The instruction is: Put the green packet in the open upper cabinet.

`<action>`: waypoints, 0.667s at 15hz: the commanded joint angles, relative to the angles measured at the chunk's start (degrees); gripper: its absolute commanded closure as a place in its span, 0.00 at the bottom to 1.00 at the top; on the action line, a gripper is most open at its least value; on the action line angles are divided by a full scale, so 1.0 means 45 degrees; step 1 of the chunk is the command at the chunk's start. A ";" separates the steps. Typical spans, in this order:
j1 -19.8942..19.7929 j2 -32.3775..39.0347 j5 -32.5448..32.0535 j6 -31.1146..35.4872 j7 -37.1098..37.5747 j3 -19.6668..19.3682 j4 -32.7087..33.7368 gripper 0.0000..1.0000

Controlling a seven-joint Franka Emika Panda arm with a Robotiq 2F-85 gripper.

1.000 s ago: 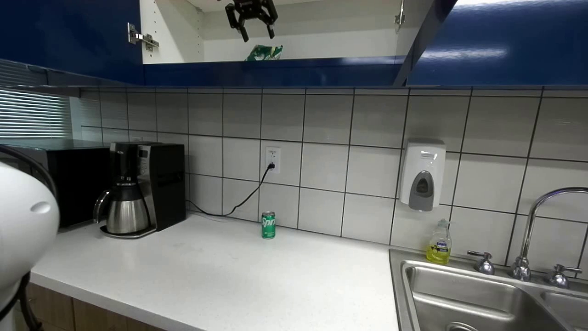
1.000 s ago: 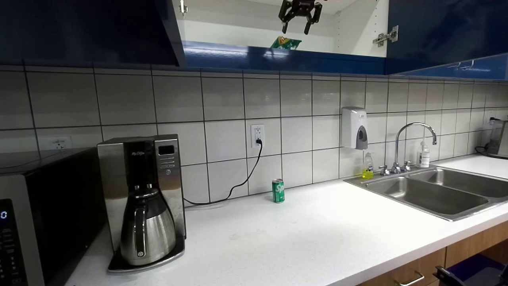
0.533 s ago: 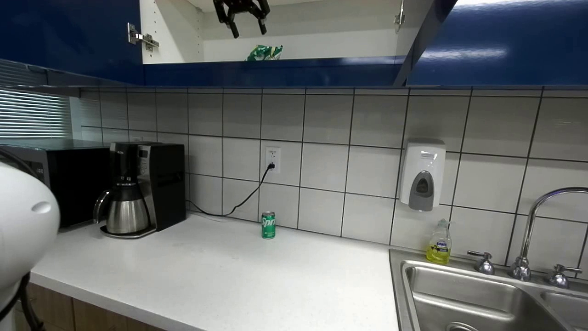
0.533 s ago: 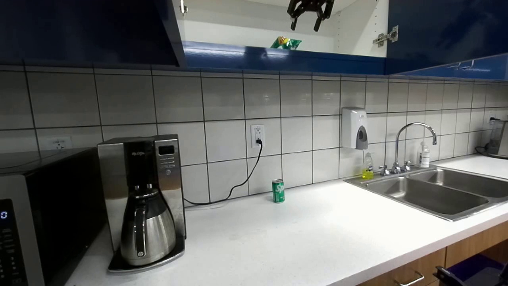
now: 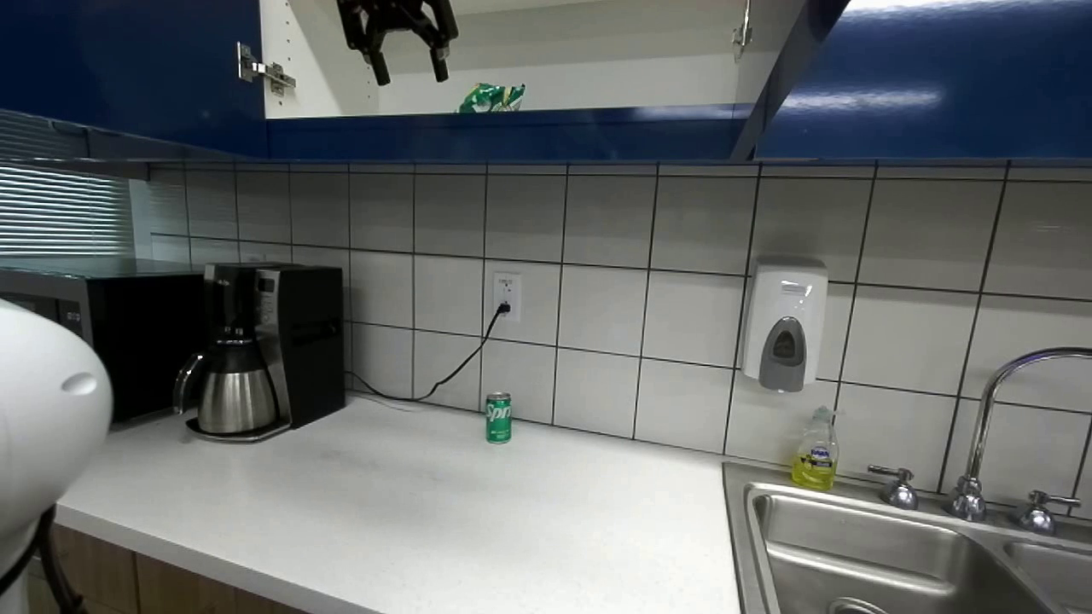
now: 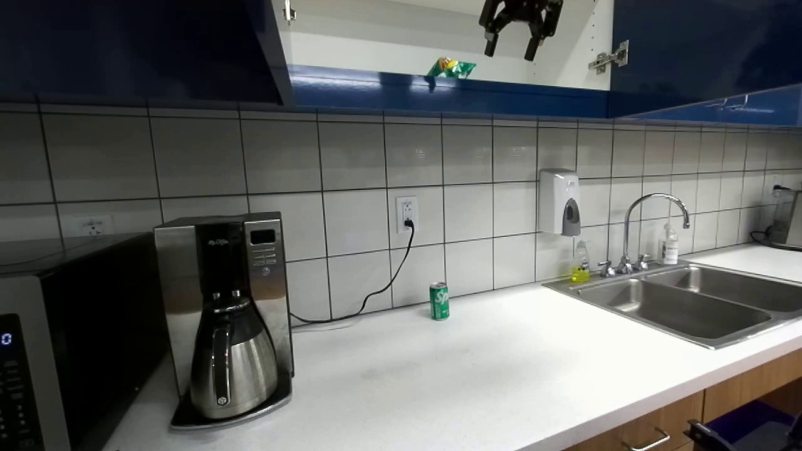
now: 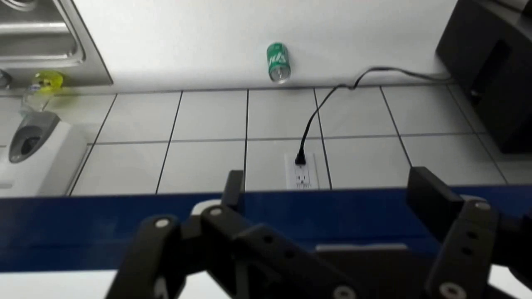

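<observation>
"Please, where is the green packet [image 5: 492, 98]?"
"Inside the open upper cabinet [image 5: 597, 133] (its bottom is hidden), between three and four o'clock from the gripper [image 5: 410, 78] in an exterior view."
"The fingers [image 5: 439, 66]?"
"They stand apart."

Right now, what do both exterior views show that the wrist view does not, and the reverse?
Only the exterior views: the blue cabinet doors, and the green packet inside the open upper cabinet.
Only the wrist view: what looks like the cabinet's white floor.
Shared: the blue front edge, the open gripper, the green can on the counter, the wall outlet and the soap dispenser.
</observation>
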 commanded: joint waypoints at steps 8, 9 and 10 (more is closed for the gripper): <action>0.0085 -0.1563 0.0386 -0.2629 -0.1075 0.0023 -0.3311 0.00; 0.0111 -0.1624 0.0405 -0.2553 -0.1191 0.0002 -0.3720 0.00; 0.0103 -0.1647 0.0407 -0.2532 -0.1235 0.0003 -0.4073 0.00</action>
